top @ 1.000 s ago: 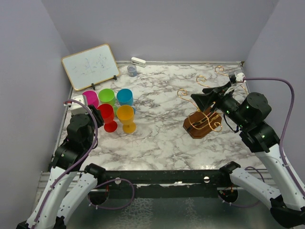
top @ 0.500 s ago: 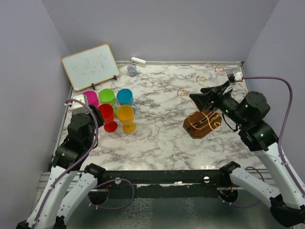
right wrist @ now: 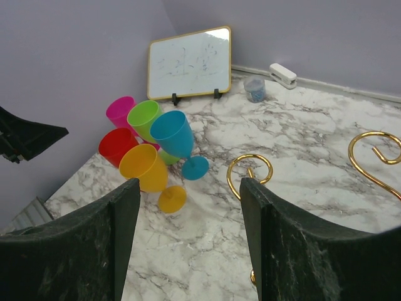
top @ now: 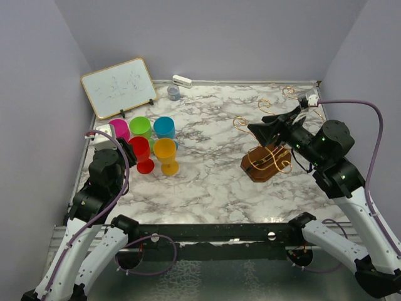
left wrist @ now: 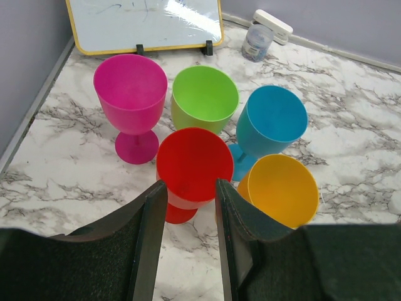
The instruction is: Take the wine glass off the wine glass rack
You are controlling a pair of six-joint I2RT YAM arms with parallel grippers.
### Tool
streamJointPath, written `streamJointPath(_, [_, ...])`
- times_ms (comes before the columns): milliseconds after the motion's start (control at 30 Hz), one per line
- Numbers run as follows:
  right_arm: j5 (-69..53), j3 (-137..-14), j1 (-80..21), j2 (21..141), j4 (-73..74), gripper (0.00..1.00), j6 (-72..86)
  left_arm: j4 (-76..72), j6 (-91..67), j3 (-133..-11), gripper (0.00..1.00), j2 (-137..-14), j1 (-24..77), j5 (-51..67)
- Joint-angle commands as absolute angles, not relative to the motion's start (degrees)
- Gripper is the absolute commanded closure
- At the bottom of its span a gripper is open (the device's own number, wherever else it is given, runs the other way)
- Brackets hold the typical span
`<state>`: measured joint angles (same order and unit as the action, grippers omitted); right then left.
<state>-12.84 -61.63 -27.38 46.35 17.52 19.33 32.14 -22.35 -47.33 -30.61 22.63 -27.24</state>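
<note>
Plastic by its look, the red wine glass (left wrist: 191, 160) is judged light, stiff and slippery, best gripped at the stem. It stands on the marble tabletop (top: 207, 175), well apart from the wine glass rack (top: 266, 162). It is below the left gripper (left wrist: 187, 187); it is not clamped. The right gripper (top: 255, 129) is seen spread and empty above the rack.

On the marble table (top: 207, 182), a yellow-framed whiteboard (top: 119, 86) leans on its stand in the far left corner, with a small clear jar (top: 173, 93) and a white stapler (top: 182, 81) just beside it along the far edge.
</note>
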Motion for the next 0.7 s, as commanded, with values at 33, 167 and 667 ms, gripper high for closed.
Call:
streamJointPath(33, [-14.2, -60.4, -27.3, 45.9, 15.4, 0.35, 20.1, 30.8, -22.0, -47.1, 0.61, -30.5, 22.9, -26.5])
streamJointPath(167, [-14.1, -60.3, -27.3, 45.7, 15.4, 0.35, 20.1, 30.8, -22.0, -47.2, 0.61, -30.3, 22.9, -26.4])
streamJointPath(667, [-8.3, -61.2, -27.3, 43.7, 16.4, 0.25, 24.3, 30.8, -22.0, -47.1, 0.61, -30.2, 22.9, -26.5])
